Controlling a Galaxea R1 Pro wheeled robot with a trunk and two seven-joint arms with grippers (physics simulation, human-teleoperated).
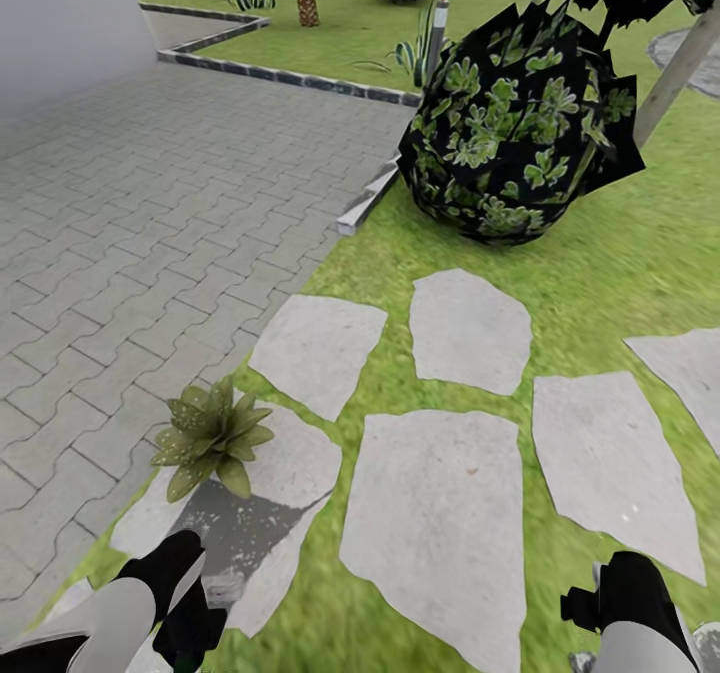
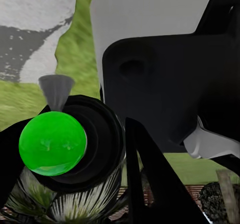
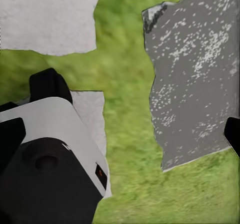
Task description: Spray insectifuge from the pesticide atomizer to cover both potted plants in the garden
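Observation:
One potted plant, a low rosette of pointed olive-green leaves, sits where the grey paving meets the stepping stones, at the lower left of the head view. My left gripper hangs just below it in that view, shut on a dark object that I take for the pesticide atomizer. In the left wrist view the atomizer shows end-on as a dark round body with a bright green ball and a small grey cone above it. My right gripper is low at the lower right over the grass, open and empty.
A big dark round bush stands on the lawn ahead to the right, with a slanted tree trunk beside it. Irregular grey stepping stones cross the grass. Grey paving spreads to the left, below a pale wall.

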